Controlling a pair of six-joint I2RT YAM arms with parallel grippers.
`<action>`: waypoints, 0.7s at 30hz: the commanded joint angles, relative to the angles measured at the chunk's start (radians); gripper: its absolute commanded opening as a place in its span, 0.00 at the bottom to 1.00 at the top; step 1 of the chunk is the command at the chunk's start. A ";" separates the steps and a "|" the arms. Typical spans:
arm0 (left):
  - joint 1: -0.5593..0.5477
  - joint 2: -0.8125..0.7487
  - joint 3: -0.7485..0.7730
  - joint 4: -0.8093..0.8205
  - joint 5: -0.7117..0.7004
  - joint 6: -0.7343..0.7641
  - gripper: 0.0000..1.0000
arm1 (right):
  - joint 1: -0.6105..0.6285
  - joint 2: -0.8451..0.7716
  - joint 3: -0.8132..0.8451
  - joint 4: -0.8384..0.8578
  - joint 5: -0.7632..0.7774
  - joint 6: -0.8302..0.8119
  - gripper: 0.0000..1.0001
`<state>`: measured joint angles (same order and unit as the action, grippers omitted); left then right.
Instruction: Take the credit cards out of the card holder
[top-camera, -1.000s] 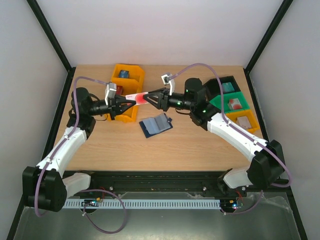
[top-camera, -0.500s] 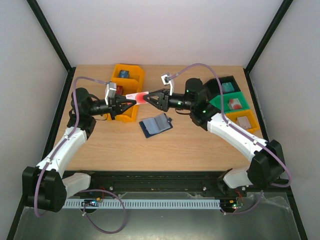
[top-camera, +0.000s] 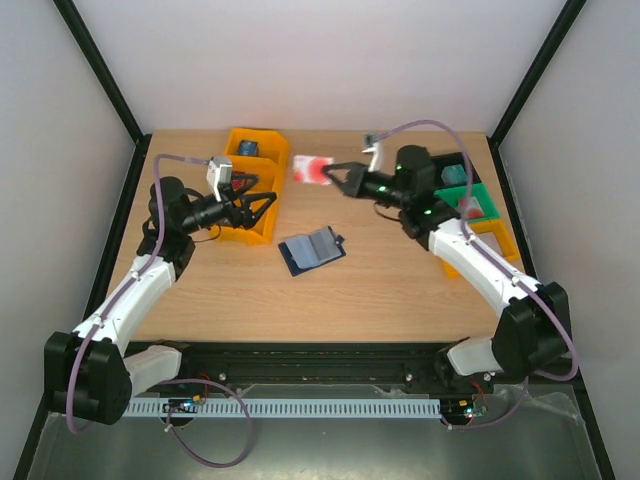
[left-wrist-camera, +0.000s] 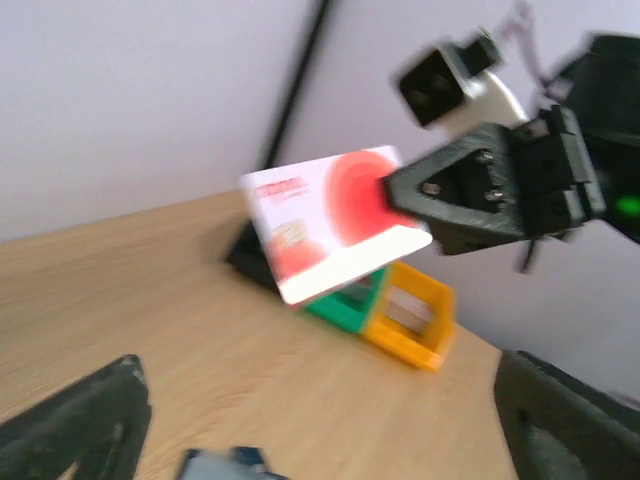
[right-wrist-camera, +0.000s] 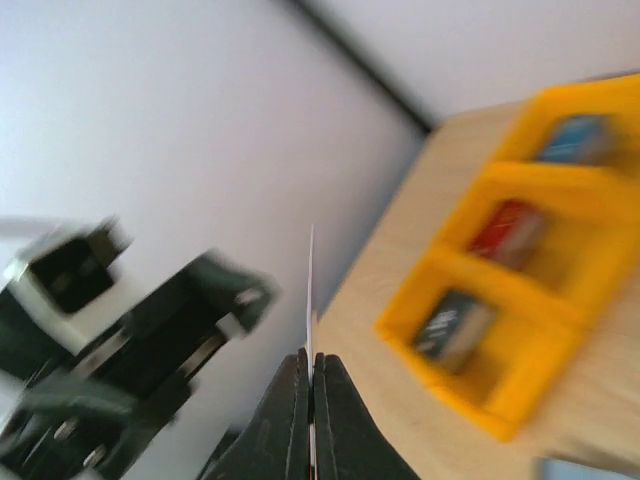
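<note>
The card holder (top-camera: 312, 249) lies open on the table, navy with a lighter blue inside; only its edge (left-wrist-camera: 225, 465) shows in the left wrist view. My right gripper (top-camera: 338, 172) is shut on a red credit card (top-camera: 313, 168) and holds it in the air above the table. In the right wrist view that card (right-wrist-camera: 311, 285) is edge-on between the shut fingers (right-wrist-camera: 296, 400). My left gripper (top-camera: 262, 205) is open and empty, over the yellow bin, apart from the red card (left-wrist-camera: 330, 225). Blue (right-wrist-camera: 575, 138), red (right-wrist-camera: 510, 228) and dark (right-wrist-camera: 450, 325) cards lie in the bin.
The yellow three-compartment bin (top-camera: 268, 152) stands at the back left. A row of black, green and yellow bins (top-camera: 475, 215) holding small items stands at the right edge, under my right arm.
My left gripper opened, let go of the red card and moved a little to the back. My right gripper closed on the card and carried it away to the right and back.
</note>
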<state>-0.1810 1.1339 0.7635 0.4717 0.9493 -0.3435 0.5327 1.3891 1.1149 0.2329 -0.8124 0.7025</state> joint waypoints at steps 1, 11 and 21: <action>-0.002 -0.012 -0.028 -0.091 -0.428 0.020 0.99 | -0.210 -0.060 -0.044 -0.210 0.244 0.151 0.02; 0.005 -0.055 -0.091 -0.123 -0.644 0.080 1.00 | -0.765 -0.211 -0.206 -0.591 0.502 0.287 0.02; 0.048 -0.028 -0.101 -0.126 -0.740 0.119 0.99 | -0.932 0.100 -0.064 -0.517 0.466 0.251 0.02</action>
<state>-0.1490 1.1004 0.6720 0.3443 0.2665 -0.2600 -0.3973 1.3842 0.9440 -0.2707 -0.3656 0.9768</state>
